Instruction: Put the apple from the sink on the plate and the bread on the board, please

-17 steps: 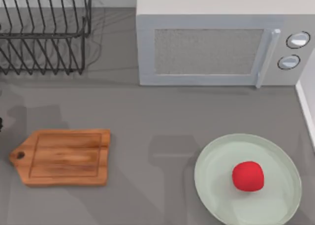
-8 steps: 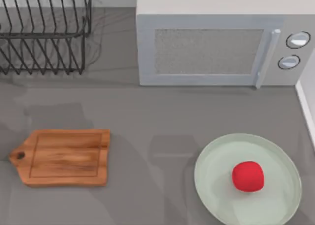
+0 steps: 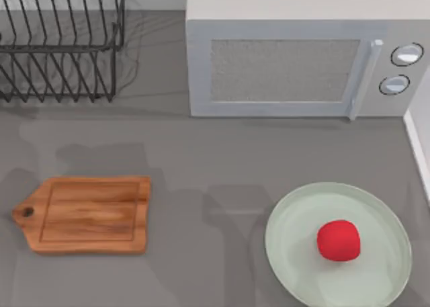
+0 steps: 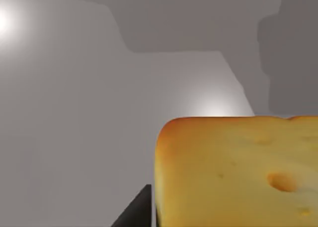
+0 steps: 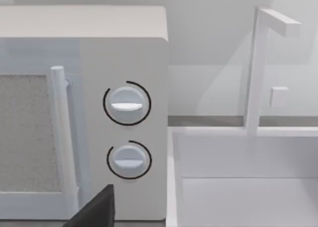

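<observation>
Centrally in the left wrist view, the bread point(image 4: 238, 172) appears very close to the camera, its toasted golden-brown face bearing darker orange spots. A dark finger point(image 4: 133, 213) of the left gripper lies just beside the bread's edge; the gripper grips the bread. Seen from above, the apple point(image 3: 338, 240) rests on the plate point(image 3: 295, 213), about at the plate's centre, at the table's right. The board point(image 3: 87, 214) lies bare at the left, handle pointing left, well apart from the plate. Behind them stand a rack point(image 3: 60, 45) at the left and a microwave point(image 3: 302, 58) at the right. The right wrist view faces the microwave's two dials point(image 5: 126, 104), with the sink point(image 5: 243, 177) and its faucet point(image 5: 258, 68) beside; a dark finger tip point(image 5: 97, 212) of the right gripper shows, its opening indeterminable.
</observation>
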`<act>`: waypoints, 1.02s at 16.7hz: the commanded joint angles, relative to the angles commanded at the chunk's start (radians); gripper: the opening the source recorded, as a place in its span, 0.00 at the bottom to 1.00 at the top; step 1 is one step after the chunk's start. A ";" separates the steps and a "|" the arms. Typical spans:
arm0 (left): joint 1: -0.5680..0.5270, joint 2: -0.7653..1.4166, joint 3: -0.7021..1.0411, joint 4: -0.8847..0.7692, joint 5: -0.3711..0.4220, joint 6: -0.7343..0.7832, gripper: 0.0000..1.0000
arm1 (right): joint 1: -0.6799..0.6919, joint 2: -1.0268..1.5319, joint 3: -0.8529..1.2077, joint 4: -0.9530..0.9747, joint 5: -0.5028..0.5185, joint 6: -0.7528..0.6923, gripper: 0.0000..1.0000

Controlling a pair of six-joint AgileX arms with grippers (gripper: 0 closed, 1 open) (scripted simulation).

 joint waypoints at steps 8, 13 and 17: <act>-0.064 0.023 0.003 -0.004 0.000 -0.282 0.00 | 0.000 0.000 0.000 0.000 0.000 0.000 1.00; -0.167 0.029 -0.034 0.003 0.002 -0.771 0.00 | 0.000 0.000 0.000 0.000 0.000 0.000 1.00; -0.265 0.023 -0.092 0.014 0.007 -1.280 0.00 | 0.000 0.000 0.000 0.000 0.000 0.000 1.00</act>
